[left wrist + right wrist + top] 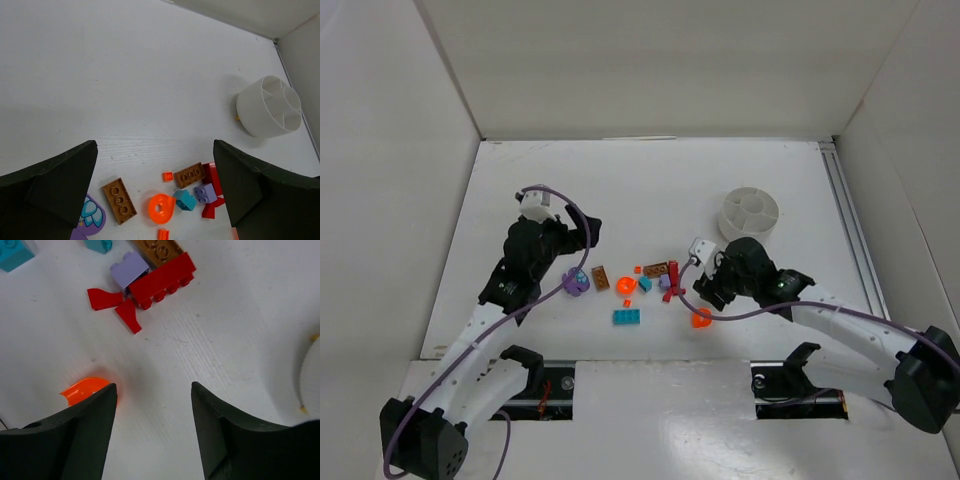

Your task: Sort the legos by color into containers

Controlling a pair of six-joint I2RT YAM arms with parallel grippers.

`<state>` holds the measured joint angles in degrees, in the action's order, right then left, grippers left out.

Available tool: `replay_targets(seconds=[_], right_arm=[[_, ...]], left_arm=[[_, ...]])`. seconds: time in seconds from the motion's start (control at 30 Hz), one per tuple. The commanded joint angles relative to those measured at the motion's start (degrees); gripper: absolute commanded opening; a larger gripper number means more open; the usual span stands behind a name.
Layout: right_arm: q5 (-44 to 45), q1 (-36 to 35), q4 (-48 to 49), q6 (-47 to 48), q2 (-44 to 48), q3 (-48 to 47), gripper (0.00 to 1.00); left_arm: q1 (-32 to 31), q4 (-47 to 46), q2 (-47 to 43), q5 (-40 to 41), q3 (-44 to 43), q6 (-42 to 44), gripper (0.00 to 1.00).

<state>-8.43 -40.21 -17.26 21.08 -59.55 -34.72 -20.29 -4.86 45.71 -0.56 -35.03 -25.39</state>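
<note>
The legos lie loose on the white table mid-way between my arms. They are a brown brick [601,278], an orange round bit [626,288], a teal brick [627,317], a red brick [672,275], a purple brick [205,192] and a second brown brick [189,175]. My left gripper [155,150] is open and empty above the table, left of the pile [578,250]. My right gripper [153,386] is open and empty, low over bare table. An orange rounded bit [86,390] lies just outside its left finger. The white divided bowl [749,213] stands at the back right.
A purple piece with a teal print [576,282] lies by my left gripper. White walls enclose the table on three sides. A metal rail [848,225] runs along the right edge. The bowl's rim shows at the right edge of the right wrist view [312,380].
</note>
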Motion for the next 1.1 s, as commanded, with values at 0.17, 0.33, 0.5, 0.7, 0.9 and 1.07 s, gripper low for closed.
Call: replay_targets(seconds=[0.17,0.33,0.5,0.7,0.9,1.07], right_arm=[[-8.53,-0.40,3.19,-7.55,-5.04,2.64,0.58],[-10.21,-0.40,0.65,-8.07,-6.90,2.64,0.53],[-10.21,-0.40,-0.94,-8.07,-8.13,2.64,0.50],[-11.26,-0.40,-2.08,-8.07,-8.65,3.25,0.47],[-10.73,-0.40,-0.94,-8.60,-8.65,3.78,0.45],[-8.63,-0.40,1.25,-9.74,-9.71,4.31,0.41]], left_arm=[[-0.45,-3.13,1.84,-6.91,2.41,0.34,1.00],[-0.45,-3.66,1.31,-8.41,3.65,0.34,1.00],[-0.45,-3.66,1.31,-8.93,4.79,0.34,1.00],[-0.45,-3.66,1.84,-9.55,5.32,0.34,1.00],[-0.45,-4.27,2.97,-12.27,5.32,0.87,1.00],[-0.45,-4.80,4.12,-13.15,5.85,0.34,1.00]])
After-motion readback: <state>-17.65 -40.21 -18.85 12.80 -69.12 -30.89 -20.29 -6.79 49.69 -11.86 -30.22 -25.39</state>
